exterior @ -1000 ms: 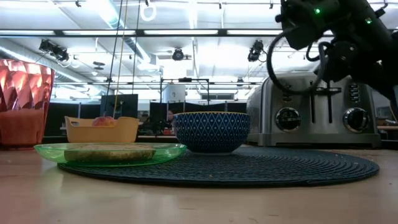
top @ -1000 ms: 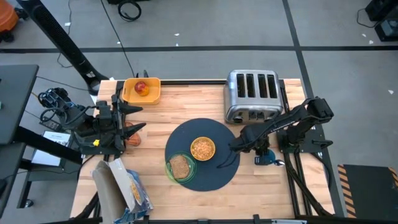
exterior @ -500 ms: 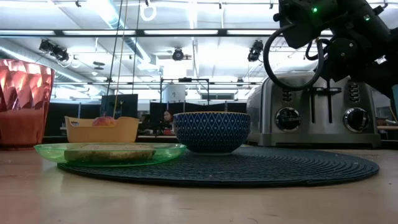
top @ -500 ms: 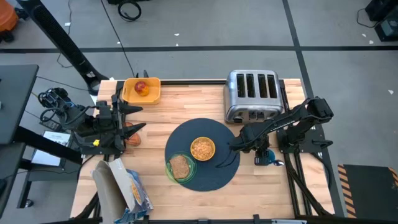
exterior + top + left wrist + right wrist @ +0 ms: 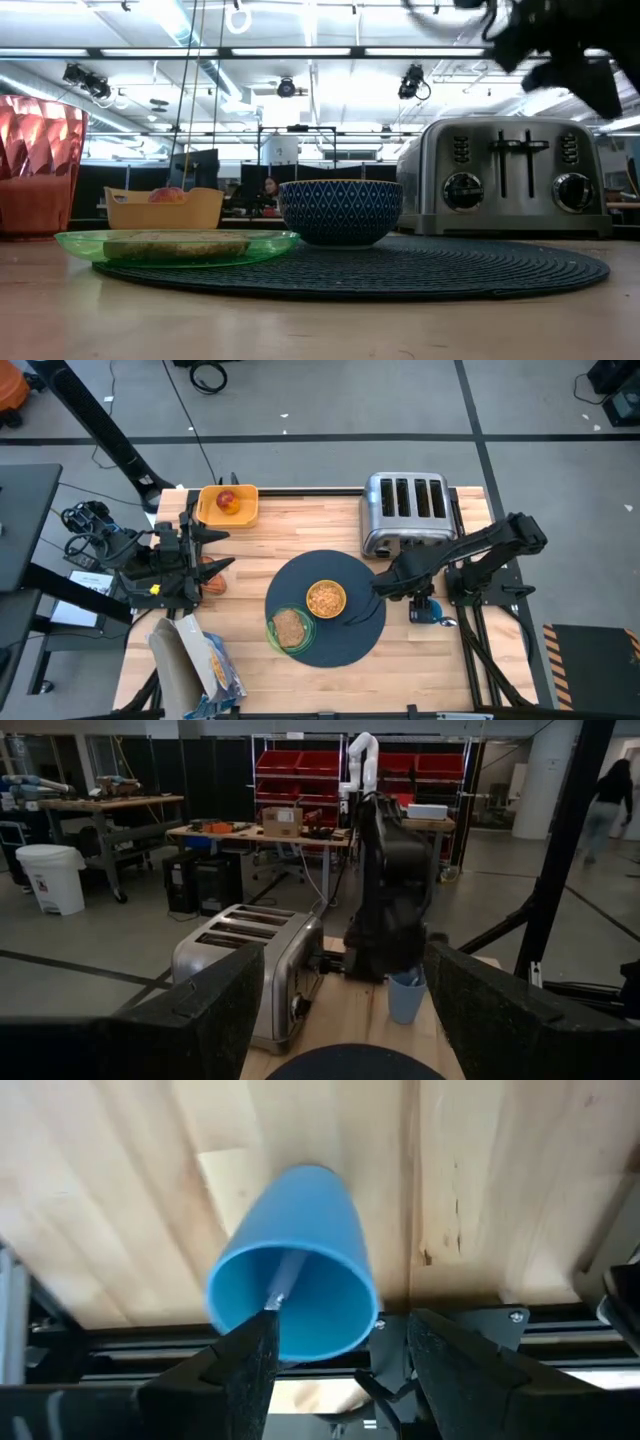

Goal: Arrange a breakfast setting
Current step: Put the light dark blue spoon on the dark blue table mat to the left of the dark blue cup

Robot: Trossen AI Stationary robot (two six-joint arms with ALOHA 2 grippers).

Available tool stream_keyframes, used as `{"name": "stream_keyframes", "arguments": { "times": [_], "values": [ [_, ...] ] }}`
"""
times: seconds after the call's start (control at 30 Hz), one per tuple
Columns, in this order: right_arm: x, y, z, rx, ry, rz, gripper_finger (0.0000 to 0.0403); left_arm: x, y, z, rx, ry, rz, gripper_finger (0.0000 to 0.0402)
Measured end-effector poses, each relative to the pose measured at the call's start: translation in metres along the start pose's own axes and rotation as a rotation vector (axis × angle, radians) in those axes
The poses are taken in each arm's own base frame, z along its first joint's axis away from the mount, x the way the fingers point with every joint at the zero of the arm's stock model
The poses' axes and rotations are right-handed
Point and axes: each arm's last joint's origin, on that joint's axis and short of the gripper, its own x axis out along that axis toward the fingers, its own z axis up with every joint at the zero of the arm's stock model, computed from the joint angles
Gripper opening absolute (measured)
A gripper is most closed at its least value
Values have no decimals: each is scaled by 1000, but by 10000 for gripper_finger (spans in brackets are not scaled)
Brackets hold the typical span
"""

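Round dark blue-grey woven mat (image 5: 327, 608) at centre of the high view, flat on the wooden table (image 5: 300, 525). On the mat: small yellow cereal bowl with blue patterned outside (image 5: 326, 599) at centre; green translucent plate with a slice of toast (image 5: 290, 629) overlapping the lower-left edge. Red apple (image 5: 228, 501) in the rectangular orange-yellow tray (image 5: 246, 507), upper left. Silver four-slot toaster (image 5: 404, 510) at upper right of the mat. Orange faceted tumbler (image 5: 38, 165) at far left of the low view. Blue plastic cup (image 5: 292, 1264) upright at the table's right edge, spoon handle inside.

Left gripper (image 5: 212, 548) — parked at the left edge, fingers spread wide, holding nothing. Right gripper (image 5: 335, 1355) — directly above the blue cup, fingers apart and clear of the rim, gripping nothing.
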Motion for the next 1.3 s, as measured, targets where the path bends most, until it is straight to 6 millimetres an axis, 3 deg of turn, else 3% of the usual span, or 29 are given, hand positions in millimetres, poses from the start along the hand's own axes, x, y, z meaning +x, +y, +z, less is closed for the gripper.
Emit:
{"name": "stream_keyframes", "arguments": {
  "times": [0.27, 0.63, 0.8, 1.0, 1.3],
  "values": [
    [-33, 23, -42, -93, -196, -38, 229, 0, 0, 0, 47, 2, 0, 281],
    [-15, 86, -107, -266, -296, -116, 222, 0, 0, -1, 75, 4, -1, 281],
    [-11, 116, -121, -276, -323, -232, 209, 0, 0, -2, 50, 13, -1, 281],
    [8, 143, -126, -239, -342, -305, 208, 3, -3, -20, 35, 136, 15, 281],
    [18, 151, -139, -235, -478, -374, 208, 7, -10, -36, 131, 258, -37, 278]
  ]
}}
